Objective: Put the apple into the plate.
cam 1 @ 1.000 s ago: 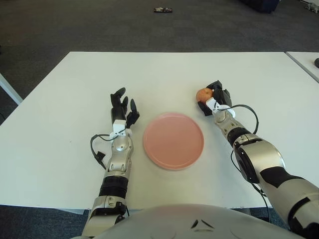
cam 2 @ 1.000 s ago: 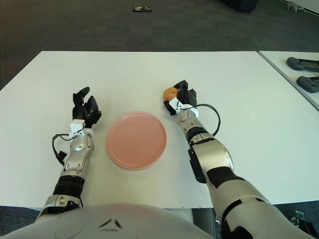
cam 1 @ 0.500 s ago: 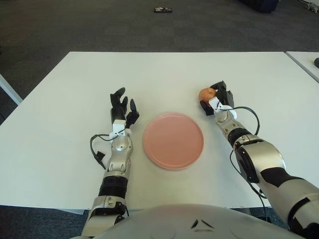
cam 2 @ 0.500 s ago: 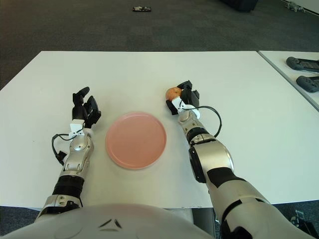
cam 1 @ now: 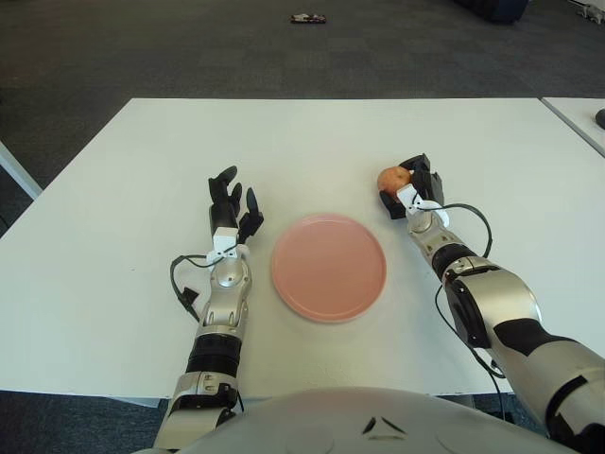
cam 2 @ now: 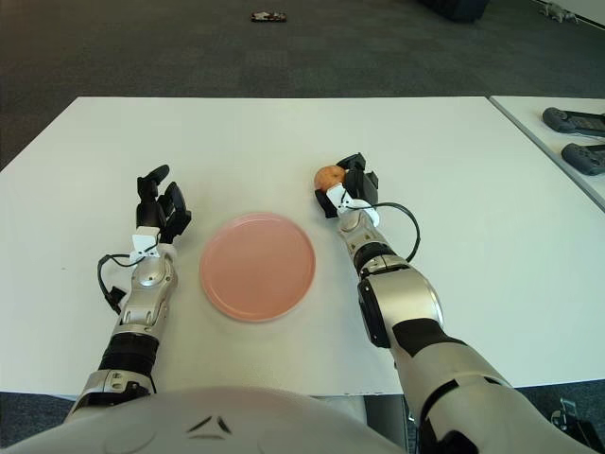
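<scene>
An orange-red apple sits on the white table, to the upper right of the round pink plate. My right hand is right beside the apple, black fingers curled around its right side and touching it. The plate holds nothing. My left hand shows left of the plate, fingers spread upward with nothing in them.
The white table runs wide around the plate. A second table's edge at the far right carries two dark controllers. A small dark object lies on the carpet beyond the table.
My right hand has shifted slightly right with the apple. The left hand has not moved.
</scene>
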Robot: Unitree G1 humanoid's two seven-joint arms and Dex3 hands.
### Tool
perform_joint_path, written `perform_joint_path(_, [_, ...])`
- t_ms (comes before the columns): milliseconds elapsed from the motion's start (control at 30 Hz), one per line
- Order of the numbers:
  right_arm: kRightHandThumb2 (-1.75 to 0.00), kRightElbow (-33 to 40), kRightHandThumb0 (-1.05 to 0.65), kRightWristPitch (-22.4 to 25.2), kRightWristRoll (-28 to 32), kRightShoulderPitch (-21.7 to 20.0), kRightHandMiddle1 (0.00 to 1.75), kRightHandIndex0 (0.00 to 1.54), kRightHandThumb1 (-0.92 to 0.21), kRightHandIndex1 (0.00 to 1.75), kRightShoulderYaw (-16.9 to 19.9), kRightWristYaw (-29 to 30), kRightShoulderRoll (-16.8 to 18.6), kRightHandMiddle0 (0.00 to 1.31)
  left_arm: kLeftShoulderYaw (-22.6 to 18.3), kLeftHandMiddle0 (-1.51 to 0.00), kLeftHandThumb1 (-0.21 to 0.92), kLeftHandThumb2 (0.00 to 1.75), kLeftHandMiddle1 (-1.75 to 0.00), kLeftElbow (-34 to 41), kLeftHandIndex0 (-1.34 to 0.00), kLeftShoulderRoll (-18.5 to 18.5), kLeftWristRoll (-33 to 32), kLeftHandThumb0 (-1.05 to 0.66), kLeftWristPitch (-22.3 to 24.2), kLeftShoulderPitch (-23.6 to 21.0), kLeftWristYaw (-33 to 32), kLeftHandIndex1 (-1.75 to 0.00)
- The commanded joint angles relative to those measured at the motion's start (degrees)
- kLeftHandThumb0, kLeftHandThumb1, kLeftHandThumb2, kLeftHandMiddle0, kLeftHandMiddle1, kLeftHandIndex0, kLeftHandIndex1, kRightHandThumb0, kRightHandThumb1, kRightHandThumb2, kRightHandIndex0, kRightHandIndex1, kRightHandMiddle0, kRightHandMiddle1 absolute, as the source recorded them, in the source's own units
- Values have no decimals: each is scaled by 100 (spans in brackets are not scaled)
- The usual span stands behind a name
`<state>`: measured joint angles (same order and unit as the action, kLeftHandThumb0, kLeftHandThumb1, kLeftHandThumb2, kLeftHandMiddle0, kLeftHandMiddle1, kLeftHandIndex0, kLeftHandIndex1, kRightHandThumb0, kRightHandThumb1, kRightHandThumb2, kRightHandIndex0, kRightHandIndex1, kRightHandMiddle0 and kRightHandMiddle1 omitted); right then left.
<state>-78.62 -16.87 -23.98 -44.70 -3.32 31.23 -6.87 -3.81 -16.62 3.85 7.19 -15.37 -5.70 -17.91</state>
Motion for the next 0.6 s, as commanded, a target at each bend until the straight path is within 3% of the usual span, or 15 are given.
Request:
perform_joint_path(0, [-142, 27, 8, -66, 142, -12, 175, 119, -19, 175, 121, 57, -7, 105, -21, -48, 92, 70, -6, 2, -1, -28, -27, -68, 44, -47, 27, -104])
perform_joint_path(567, [-143, 115, 5, -505, 711, -264, 175, 120, -16, 175, 654, -142, -73, 107, -41, -49, 92, 70, -7, -10, -1, -41, -43, -69, 39, -47, 38, -104])
